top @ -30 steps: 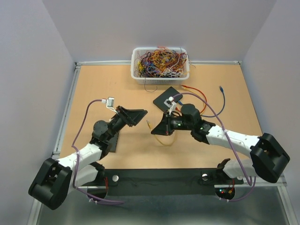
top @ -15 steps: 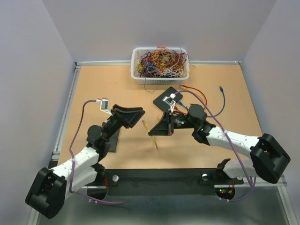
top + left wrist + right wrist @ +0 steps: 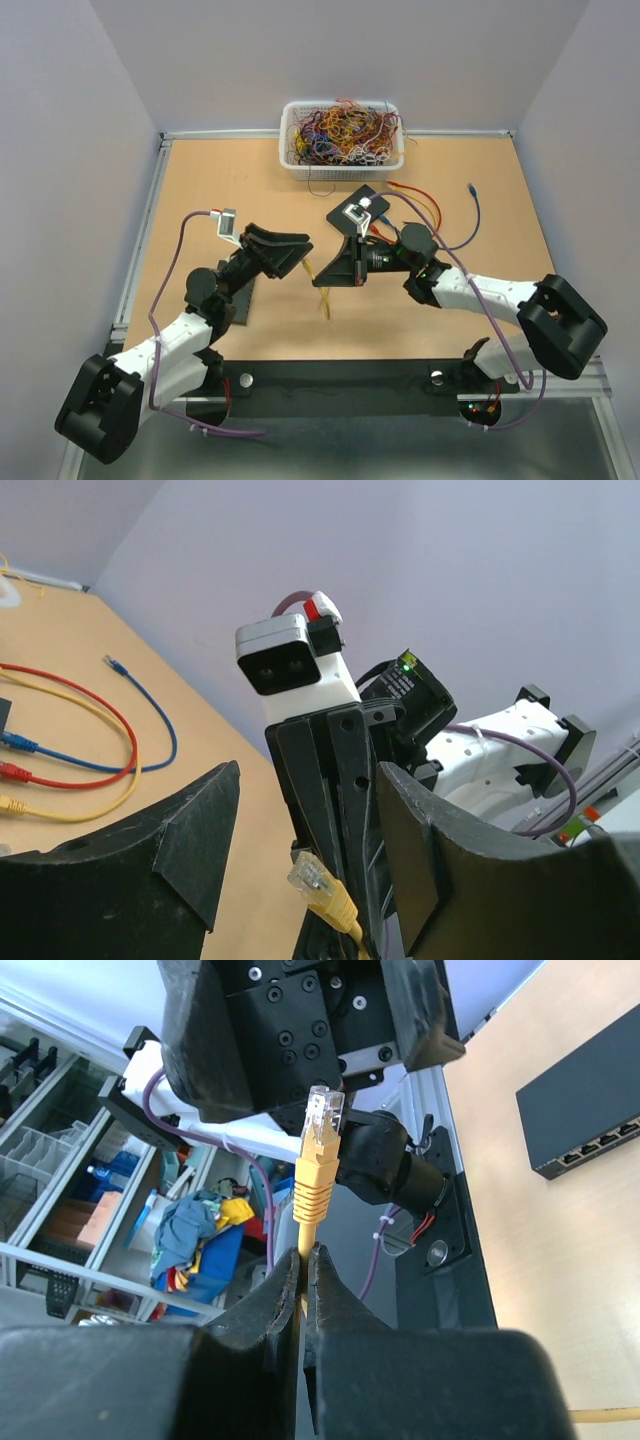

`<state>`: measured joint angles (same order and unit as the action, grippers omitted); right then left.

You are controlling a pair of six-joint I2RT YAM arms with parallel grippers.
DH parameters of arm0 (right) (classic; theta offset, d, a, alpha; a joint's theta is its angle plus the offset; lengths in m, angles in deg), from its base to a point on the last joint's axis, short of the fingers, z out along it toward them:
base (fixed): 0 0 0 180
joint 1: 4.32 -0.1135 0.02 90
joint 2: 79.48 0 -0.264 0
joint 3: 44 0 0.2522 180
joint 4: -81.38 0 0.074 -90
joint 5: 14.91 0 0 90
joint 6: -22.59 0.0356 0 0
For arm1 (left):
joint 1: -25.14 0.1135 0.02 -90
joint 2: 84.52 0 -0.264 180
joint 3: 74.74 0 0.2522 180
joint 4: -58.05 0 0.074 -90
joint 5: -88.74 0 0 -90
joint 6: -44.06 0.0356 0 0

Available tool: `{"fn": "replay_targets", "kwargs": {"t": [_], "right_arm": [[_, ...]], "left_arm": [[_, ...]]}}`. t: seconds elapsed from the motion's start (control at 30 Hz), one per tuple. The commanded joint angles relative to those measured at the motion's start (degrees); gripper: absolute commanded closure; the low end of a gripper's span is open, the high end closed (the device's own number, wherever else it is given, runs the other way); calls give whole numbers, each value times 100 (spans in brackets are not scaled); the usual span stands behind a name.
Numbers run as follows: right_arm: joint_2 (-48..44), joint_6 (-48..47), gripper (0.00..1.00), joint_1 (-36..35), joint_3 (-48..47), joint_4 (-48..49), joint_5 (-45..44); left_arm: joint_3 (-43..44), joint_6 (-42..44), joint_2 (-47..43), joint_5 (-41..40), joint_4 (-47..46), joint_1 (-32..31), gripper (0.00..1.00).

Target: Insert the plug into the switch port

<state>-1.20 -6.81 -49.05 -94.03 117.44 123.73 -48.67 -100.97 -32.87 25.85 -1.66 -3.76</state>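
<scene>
we see the right gripper (image 3: 320, 280) edge toward the table's (image 3: 220, 180) left edge, nearer the left gripper (image 3: 302, 252), its pinched yellow cable (image 3: 326, 300) leaves its loop and hangs straight, the left arm (image 3: 170, 340) rises a little

Bright, diffuse light is filling all three views, leaving only faint, soft shadows on the tan wooden tabletop (image 3: 200, 190). Close to the lens, the black fingers (image 3: 110, 880) of the left gripper (image 3: 308, 770) are appearing slightly soft.
</scene>
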Motion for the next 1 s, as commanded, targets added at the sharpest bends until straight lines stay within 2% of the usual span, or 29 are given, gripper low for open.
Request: {"fn": "replay_targets", "kwargs": {"t": [0.0, 0.2, 0.33, 0.5, 0.6, 0.7, 0.77, 0.9, 0.97], "right_arm": [[91, 75, 99, -45, -284, 625, 5], [284, 57, 99, -44, -381, 660, -56], [363, 75, 100, -45, -354, 722, -171], [390, 93, 100, -44, -337, 783, -294], [434, 119, 100, -45, -319, 818, -364], [460, 163, 100, -45, -275, 854, -460], [486, 172, 100, -36, -266, 871, -496], [557, 181, 99, -44, -240, 898, -496], [583, 154, 88, -45, -223, 889, -505]], "left_arm": [[-80, -52, 72, 286, -774, -45, 32], [-107, -87, 90, 356, -915, -45, 38], [-151, -87, 46, 339, -923, -36, 50], [-177, -70, 55, 321, -915, -45, 55], [-177, -79, 55, 321, -923, -45, 66], [-194, -70, 46, 312, -915, -36, 90], [-203, -78, 29, 251, -845, -45, 98], [-212, -70, -59, 180, -721, -45, 100], [-186, -26, -129, 128, -538, -45, 100]]}}
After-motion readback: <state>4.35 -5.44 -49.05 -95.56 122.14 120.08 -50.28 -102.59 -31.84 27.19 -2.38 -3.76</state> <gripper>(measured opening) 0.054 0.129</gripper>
